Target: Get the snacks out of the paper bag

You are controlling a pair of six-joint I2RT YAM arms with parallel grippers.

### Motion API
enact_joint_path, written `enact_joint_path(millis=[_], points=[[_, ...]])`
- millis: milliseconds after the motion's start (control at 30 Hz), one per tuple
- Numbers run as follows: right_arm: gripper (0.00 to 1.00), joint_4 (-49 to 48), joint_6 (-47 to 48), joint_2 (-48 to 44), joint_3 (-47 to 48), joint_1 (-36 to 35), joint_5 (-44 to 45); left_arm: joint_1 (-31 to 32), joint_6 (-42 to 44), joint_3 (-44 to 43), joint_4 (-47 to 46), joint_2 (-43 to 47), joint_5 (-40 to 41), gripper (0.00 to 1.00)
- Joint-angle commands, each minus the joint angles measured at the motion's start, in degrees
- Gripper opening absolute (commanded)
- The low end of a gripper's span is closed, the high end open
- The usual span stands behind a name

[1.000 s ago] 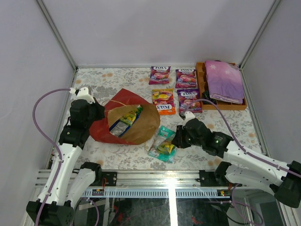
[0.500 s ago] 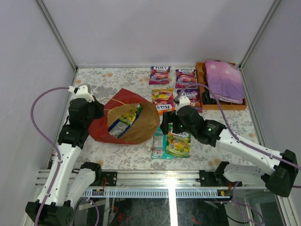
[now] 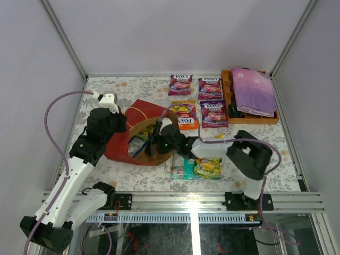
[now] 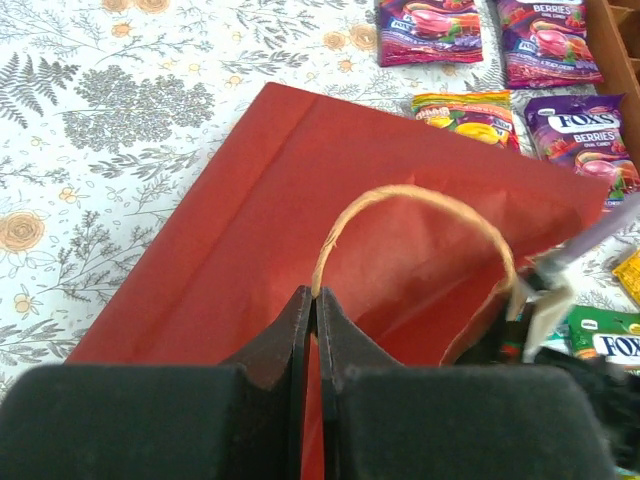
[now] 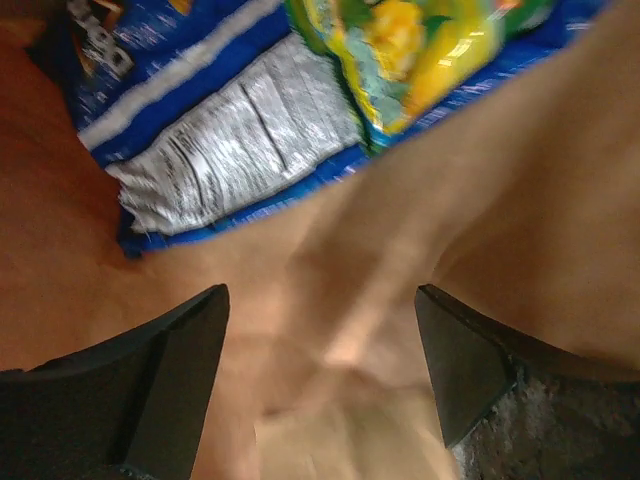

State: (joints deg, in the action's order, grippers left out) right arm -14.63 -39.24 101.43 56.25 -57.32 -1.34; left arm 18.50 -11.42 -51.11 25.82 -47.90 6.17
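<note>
- Watching the left pincer [image 4: 313, 300], I see it pressed together on the beige cord handle [image 4: 420, 195] of the red paper bag [image 3: 114, 147]. The bag lies on its side on the floral surface [image 3: 106, 87].
- My right pincer [image 5: 320, 300] sits inside the bag's mouth with its fingers spread, and I see nothing between them.
- Just ahead of it in the bag lies a blue Doritos bag [image 5: 200, 130], with a green-yellow pouch [image 5: 420, 50] resting on it.
- Behind the bag on the surface lie three purple pouches [image 3: 180, 84] and an orange pouch [image 3: 184, 114].
- Two loose pouches [image 3: 204, 169] lie at the near edge, just beside the bag.
- At far right, a wooden tray [image 3: 260, 120] holds a folded purple cloth [image 3: 252, 90].
</note>
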Motion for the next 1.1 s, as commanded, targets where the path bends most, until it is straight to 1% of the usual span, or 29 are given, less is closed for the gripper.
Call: enact_joint_path(millis=[0,67,100,267,333,367,400,467,500,567,633,667,733,800,867,967,1067], points=[[0.80,-23.8,-12.7,10.9,5.1,-2.4,-2.2,1.1,2.0,-2.5,0.6,-0.5,5.4,0.00],[0.76,-31.1,-17.8,17.0,7.4,-2.8,-1.7,1.8,2.7,-2.8,1.5,-0.9,7.4,0.00],[0.75,-33.4,-19.1,20.8,10.1,-3.4,-0.6,2.3,3.2,-3.0,2.1,-1.1,8.9,0.00],[0.76,-33.8,-20.8,31.3,25.0,-7.9,5.8,5.5,6.2,-3.4,4.6,-2.6,18.7,0.00],[0.77,-33.8,-22.4,35.1,31.0,-9.4,7.9,6.7,6.7,-3.5,4.5,-3.0,20.2,0.00],[0.77,-32.3,-23.0,35.8,32.9,-9.4,8.2,6.8,6.9,-3.7,4.6,-3.0,20.5,0.00],[0.78,-32.2,-24.0,35.8,33.0,-9.4,11.2,6.9,7.2,-3.9,4.7,-3.2,20.8,0.00],[0.79,-36.5,-25.6,36.8,33.3,-9.6,14.4,7.0,7.6,-4.5,4.7,-3.5,21.4,0.00],[0.79,-36.0,-26.2,37.7,34.8,-9.7,14.0,7.0,7.9,-5.0,4.7,-3.7,21.5,0.00],[0.79,-31.4,-26.1,39.0,39.6,-10.1,13.3,7.2,8.5,-6.1,4.9,-4.0,21.2,0.00],[0.81,-28.0,-24.7,39.0,41.6,-10.3,13.3,7.6,9.1,-7.3,5.5,-4.6,20.3,0.00],[0.82,-27.2,-23.5,38.1,40.9,-10.3,14.1,8.2,9.2,-8.1,6.1,-5.2,19.8,0.00],[0.86,-26.1,-22.0,34.9,36.5,-10.4,17.1,10.4,9.8,-9.0,7.2,-6.5,20.2,0.00],[0.90,-26.8,-21.7,29.5,28.0,-10.2,20.8,14.2,10.7,-8.9,8.0,-7.8,23.9,0.00],[0.92,-28.5,-24.3,25.2,20.6,-9.5,23.0,17.7,10.7,-8.3,8.9,-8.8,28.1,0.00],[0.93,-34.9,-33.0,21.2,10.0,-8.5,25.4,22.3,10.0,-7.4,10.2,-9.4,33.0,0.00],[0.90,-46.9,-39.2,21.4,2.8,-8.4,28.0,25.9,8.4,-7.0,11.4,-9.5,37.5,0.00]])
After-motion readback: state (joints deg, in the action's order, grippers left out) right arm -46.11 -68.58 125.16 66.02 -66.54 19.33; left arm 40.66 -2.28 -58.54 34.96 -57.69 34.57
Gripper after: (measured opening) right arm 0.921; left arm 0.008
